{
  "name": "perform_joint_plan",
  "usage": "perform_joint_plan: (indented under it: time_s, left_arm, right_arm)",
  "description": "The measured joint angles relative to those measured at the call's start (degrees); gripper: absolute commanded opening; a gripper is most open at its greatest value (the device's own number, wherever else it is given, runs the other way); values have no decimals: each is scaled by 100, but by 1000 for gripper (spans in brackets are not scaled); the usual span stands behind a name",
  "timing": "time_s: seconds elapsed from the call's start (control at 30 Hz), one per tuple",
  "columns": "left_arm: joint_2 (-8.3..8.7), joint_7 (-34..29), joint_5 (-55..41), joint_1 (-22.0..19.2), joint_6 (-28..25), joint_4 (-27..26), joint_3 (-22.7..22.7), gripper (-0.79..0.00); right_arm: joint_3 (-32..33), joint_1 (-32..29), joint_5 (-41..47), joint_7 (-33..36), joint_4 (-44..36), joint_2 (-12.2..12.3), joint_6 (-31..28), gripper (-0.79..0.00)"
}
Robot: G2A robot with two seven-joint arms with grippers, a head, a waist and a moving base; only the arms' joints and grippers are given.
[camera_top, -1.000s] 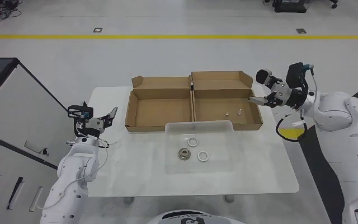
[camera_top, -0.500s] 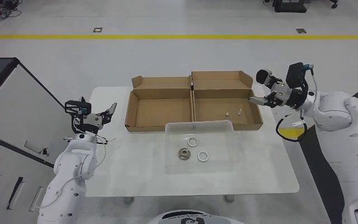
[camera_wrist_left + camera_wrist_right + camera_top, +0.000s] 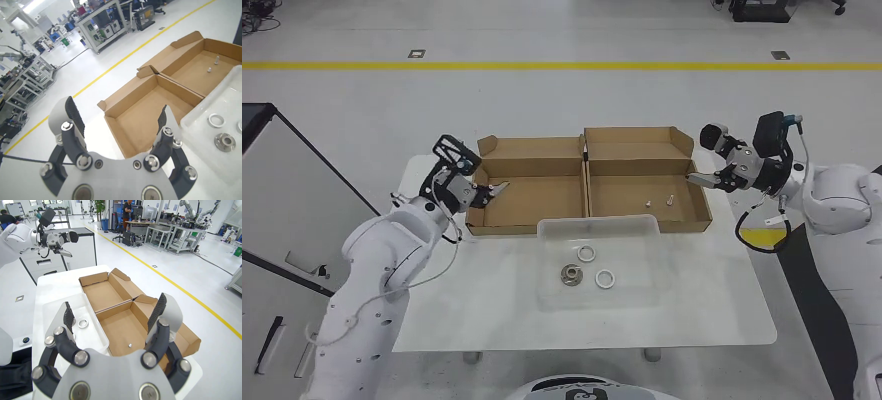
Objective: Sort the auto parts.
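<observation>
A clear tray (image 3: 597,224) at the table's middle holds two white rings (image 3: 586,253) (image 3: 606,279) and a metal flange (image 3: 569,273). Behind it stand two open cardboard boxes. The left box (image 3: 527,200) is empty. In the right box (image 3: 627,195) lie two small bolts (image 3: 649,202) (image 3: 669,198). My left gripper (image 3: 477,170) hovers open and empty at the left box's left edge; the left wrist view shows the flange (image 3: 225,142) and a ring (image 3: 216,120) past its fingers. My right gripper (image 3: 704,156) hangs open and empty beside the right box's right wall.
The white table (image 3: 492,300) has bare surface in front of the tray and on both sides. A grey cabinet (image 3: 282,200) stands off the table's left edge. The box flaps (image 3: 532,146) stick up along the back.
My left arm has swung from off the table's left edge inward to the left box's left edge, its gripper still open. The right arm and the parts have not moved.
</observation>
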Motion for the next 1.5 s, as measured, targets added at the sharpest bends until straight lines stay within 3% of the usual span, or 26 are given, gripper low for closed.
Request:
perform_joint_plan:
  time_s: [0.17, 0.5, 0.9, 1.23, 1.5]
  left_arm:
    - [-33, -854, -302, -573, -403, 31, 586, 0]
    - [-168, -2041, -923, -1673, -604, 434, 1746, 0]
    - [-466, -3598, -1358, -3124, -257, 1184, 3183, 0]
    - [-705, -4261, -2172, -3838, -252, 1657, 4022, 0]
    - [-764, -4067, -3063, -4283, -435, 2025, 4609, 0]
  right_arm:
    - [0, 0, 0, 0, 0, 0, 0, 0]
    - [0, 0, 0, 0, 0, 0, 0, 0]
    - [0, 0, 0, 0, 0, 0, 0, 0]
    - [0, 0, 0, 0, 0, 0, 0, 0]
    - [0, 0, 0, 0, 0, 0, 0, 0]
